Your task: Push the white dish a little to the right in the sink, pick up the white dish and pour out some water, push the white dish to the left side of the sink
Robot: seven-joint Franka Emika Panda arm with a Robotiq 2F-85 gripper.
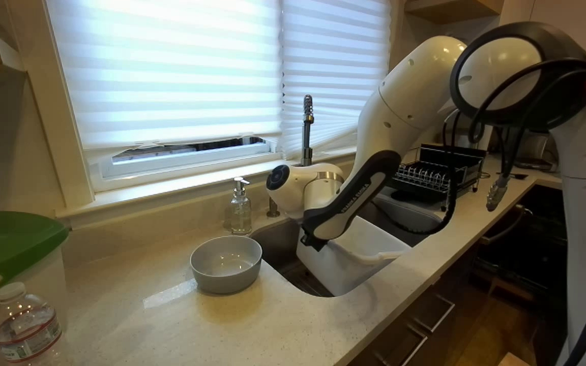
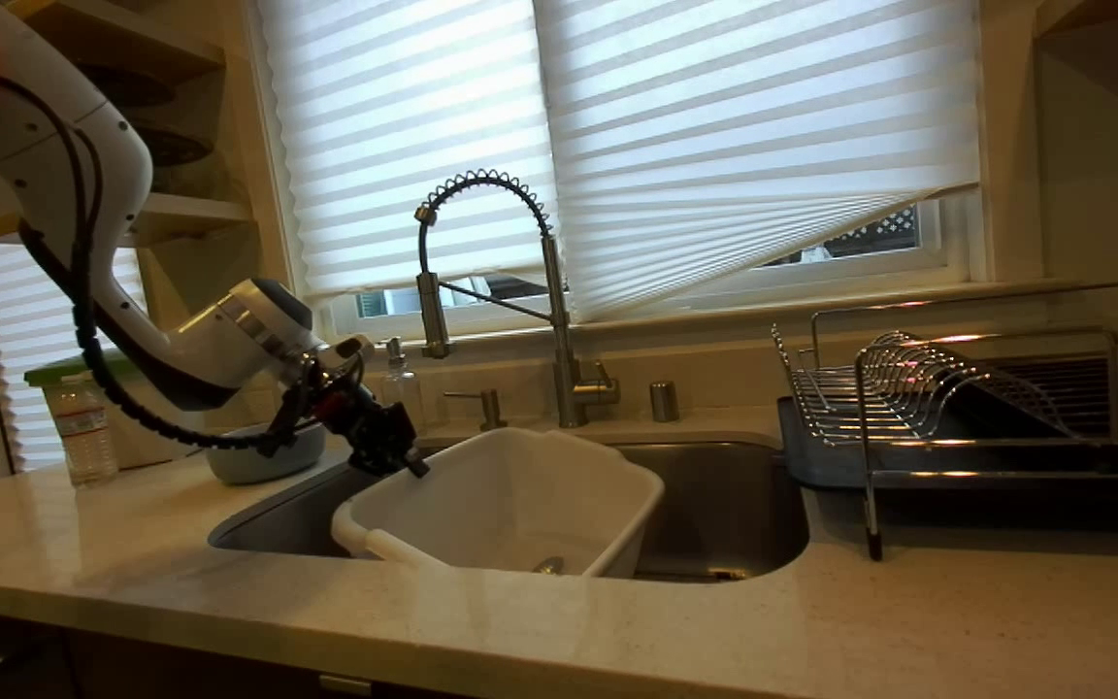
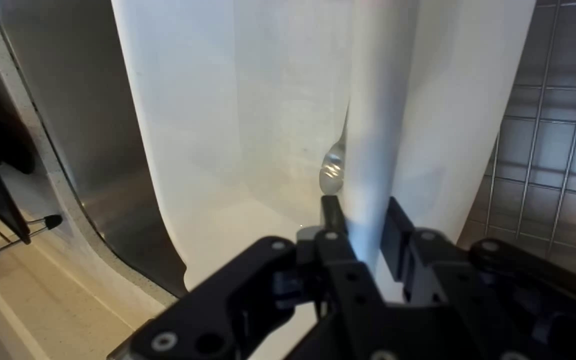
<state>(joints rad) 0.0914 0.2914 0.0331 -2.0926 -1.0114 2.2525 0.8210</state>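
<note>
White dish [image 3: 268, 125], wrist view: it's in the sink [image 3: 93, 125], turned a bit vs. the sink's R wall. Gripper [image 3: 363, 205] looks clamped on the dish's L rim, 1 pad inside, 1 outside, rim filling the gap. Metal spoon [image 3: 333, 172] lies in the dish by that wall; can't tell how much water. Wire grid [image 3: 538, 119] on the sink floor shows just L of the dish.

In an exterior view w/ the dish rack [image 2: 996, 474] at R, the dish is approx. mid-sink, bare sink both L & R of it. Grip is approx. halfway along the L rim; faucet [image 2: 557, 291] stands on the far side.

In an exterior view w/ the round bowl [image 1: 227, 264] on the counter [image 1: 181, 325] L of the sink, the arm [image 1: 405, 112] hides the grip. Can't tell if the dish's base is off the floor.

Step in hand: prob. no. 2 (pick up + pour), at grasp or early lift; R nudge presumably done. Next move calls for a firm pinch & slow raise of the L side, so water runs R & out over the rim. Risk: one-sided hold, rim may slip or twist; mind the faucet. Then step 3: set down, push L.
</note>
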